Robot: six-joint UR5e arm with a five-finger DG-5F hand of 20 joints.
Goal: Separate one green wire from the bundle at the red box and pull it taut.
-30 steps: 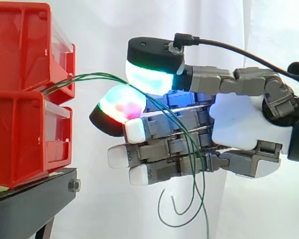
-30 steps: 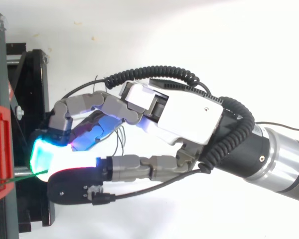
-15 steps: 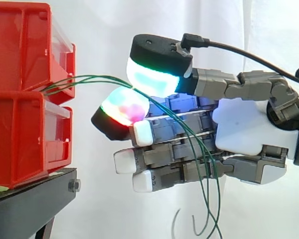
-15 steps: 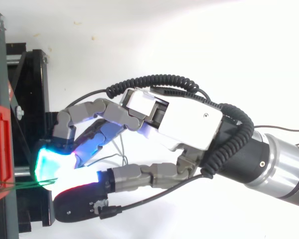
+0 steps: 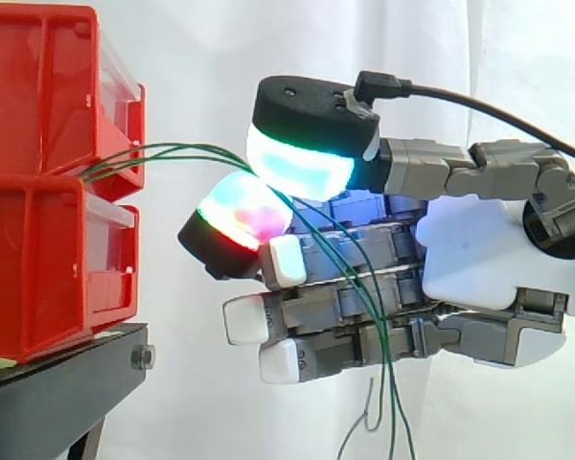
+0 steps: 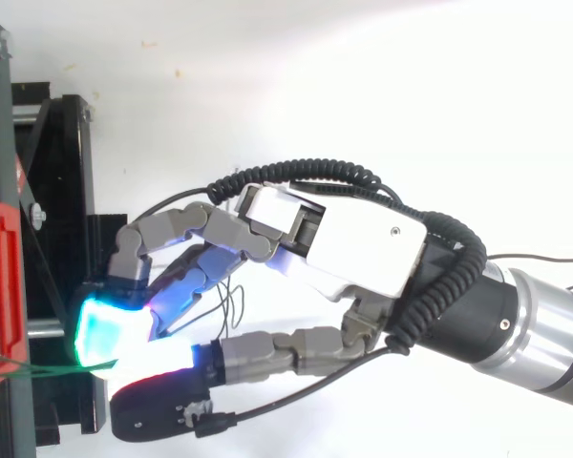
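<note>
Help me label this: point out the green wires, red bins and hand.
green wires [image 5: 182, 148], side view, span between bin and fingertips
red bins [image 5: 38, 91], side view, upper bin's wall
hand [image 5: 479, 254], side view, white palm

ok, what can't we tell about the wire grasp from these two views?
- Side view: how many of the green wires are pinched in the hand. Its glowing pads cover the contact.
- Side view: the wires' free ends are cut off by the bottom edge.
- Side view: where the wires are fixed. They vanish into the gap between the red bins.
- Top view: the wires' run past the pinch is mostly hidden under the hand.
</note>
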